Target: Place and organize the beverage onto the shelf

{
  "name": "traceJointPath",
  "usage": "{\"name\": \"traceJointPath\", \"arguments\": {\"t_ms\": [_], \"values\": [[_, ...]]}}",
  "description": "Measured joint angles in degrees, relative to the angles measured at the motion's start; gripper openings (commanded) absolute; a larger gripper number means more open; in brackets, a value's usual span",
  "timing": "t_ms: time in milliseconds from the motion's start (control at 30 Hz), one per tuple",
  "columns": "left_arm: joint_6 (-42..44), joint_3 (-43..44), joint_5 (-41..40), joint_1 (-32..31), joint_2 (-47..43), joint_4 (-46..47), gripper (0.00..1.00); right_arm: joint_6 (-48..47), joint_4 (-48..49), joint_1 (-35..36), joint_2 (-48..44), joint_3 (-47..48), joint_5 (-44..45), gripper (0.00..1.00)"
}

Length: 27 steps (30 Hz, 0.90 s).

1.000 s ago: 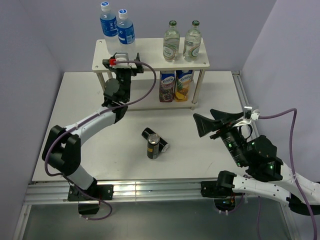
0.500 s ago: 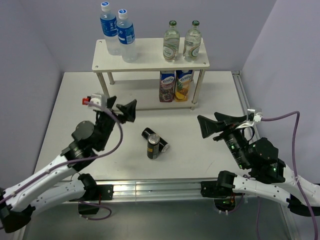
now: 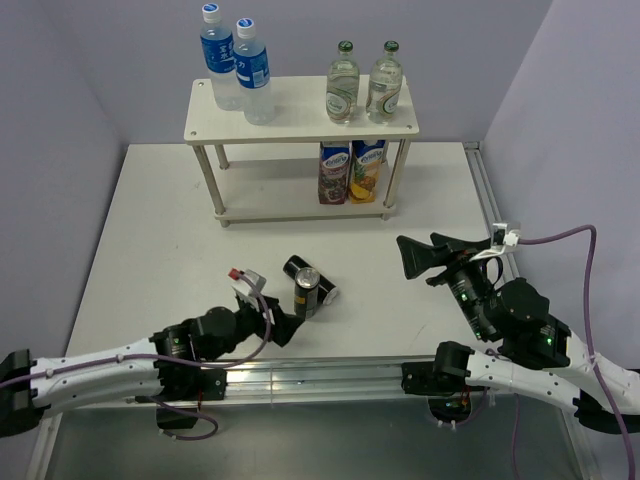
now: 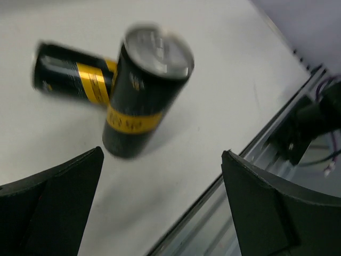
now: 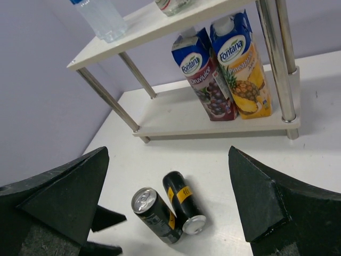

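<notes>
On the shelf's [image 3: 300, 128] top board stand two blue-labelled water bottles [image 3: 232, 62] at the left and two green-capped glass bottles [image 3: 362, 85] at the right. Two dark cans rest on the table: one upright [image 3: 306, 294] [image 4: 144, 96] [image 5: 154, 213], the other lying on its side [image 3: 322, 288] [image 4: 72, 77] [image 5: 184, 201] against it. My left gripper [image 3: 272, 308] [image 4: 162, 153] is open and low, just left of the upright can, holding nothing. Open and empty too, my right gripper [image 3: 425, 255] [image 5: 169, 154] hovers right of the cans, facing them.
Two juice cartons [image 3: 350, 172] [image 5: 221, 69] stand on the shelf's lower board at the right. The metal rail [image 3: 300, 378] [image 4: 240, 192] of the table's near edge runs close behind my left gripper. Purple walls enclose the table.
My left arm has pulled back from the shelf and swung down to the table's front, ending beside the upright can. The right gripper has barely shifted. The cans have not moved.
</notes>
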Motion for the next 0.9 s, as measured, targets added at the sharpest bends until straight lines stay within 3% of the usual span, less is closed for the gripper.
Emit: {"name": "traceJointPath", "arguments": {"t_ms": [200, 900], "values": [[-2.16, -4.31, -1.49, -5.35, 7.52, 6.64, 0.99, 1.66, -2.45, 0.00, -0.44, -0.11, 0.57, 1.00], [4.09, -0.76, -15.58, -5.62, 28.17, 22.16, 0.99, 2.73, -4.22, 0.00, -1.88, -1.40, 2.27, 1.00]]}}
